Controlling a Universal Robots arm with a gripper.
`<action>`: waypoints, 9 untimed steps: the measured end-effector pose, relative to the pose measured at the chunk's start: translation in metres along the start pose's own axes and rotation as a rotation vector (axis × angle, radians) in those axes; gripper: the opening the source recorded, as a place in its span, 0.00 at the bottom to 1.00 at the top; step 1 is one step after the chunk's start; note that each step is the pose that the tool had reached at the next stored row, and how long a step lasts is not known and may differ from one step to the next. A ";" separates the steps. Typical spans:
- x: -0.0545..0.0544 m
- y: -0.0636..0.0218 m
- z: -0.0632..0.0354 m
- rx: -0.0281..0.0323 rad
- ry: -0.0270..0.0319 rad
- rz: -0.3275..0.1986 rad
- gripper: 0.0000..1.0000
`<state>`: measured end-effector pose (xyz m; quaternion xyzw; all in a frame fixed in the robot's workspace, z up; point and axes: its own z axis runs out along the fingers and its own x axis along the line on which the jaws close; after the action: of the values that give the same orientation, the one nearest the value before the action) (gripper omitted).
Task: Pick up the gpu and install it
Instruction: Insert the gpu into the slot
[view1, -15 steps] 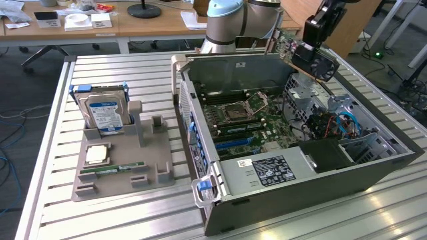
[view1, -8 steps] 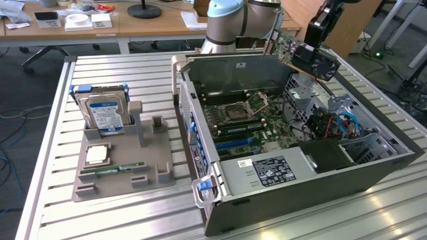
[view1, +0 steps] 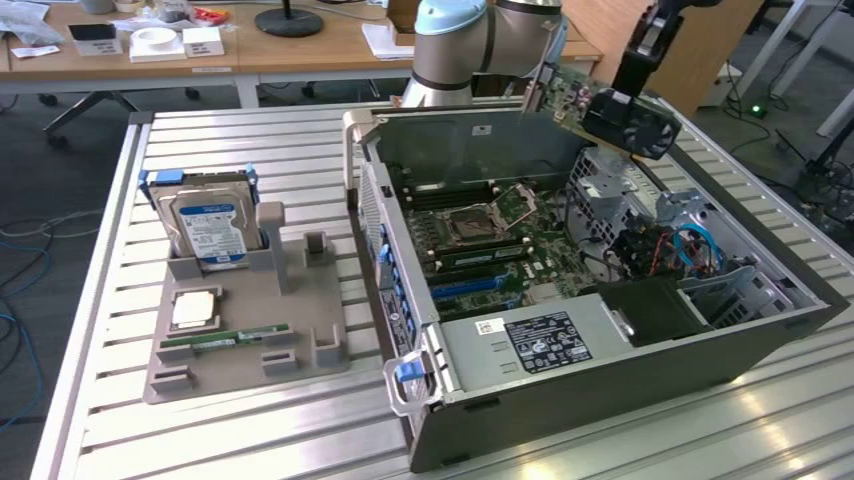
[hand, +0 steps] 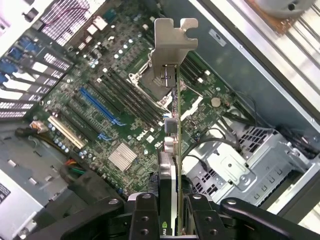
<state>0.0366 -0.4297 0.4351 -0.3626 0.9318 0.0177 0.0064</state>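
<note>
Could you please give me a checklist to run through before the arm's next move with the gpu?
1. Grip: ok. The gripper is shut on the gpu.
2. Clearance: ok. The gpu hangs above the open computer case, touching nothing.
3. Target free: ok. The long blue slot on the motherboard is unoccupied.
4. Alignment: not ok. The gpu is tilted and not lined up with that slot.
5. Cables away from the slot: ok. They lie by the drive cage.
</note>
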 end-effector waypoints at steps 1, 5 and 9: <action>0.000 0.0000 0.0001 -0.0001 0.0005 -0.014 0.27; 0.000 0.0000 0.0002 -0.0009 0.0025 -0.066 0.27; 0.000 0.0000 0.0005 -0.0017 0.0045 -0.117 0.27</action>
<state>0.0366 -0.4297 0.4346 -0.4165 0.9090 0.0173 0.0050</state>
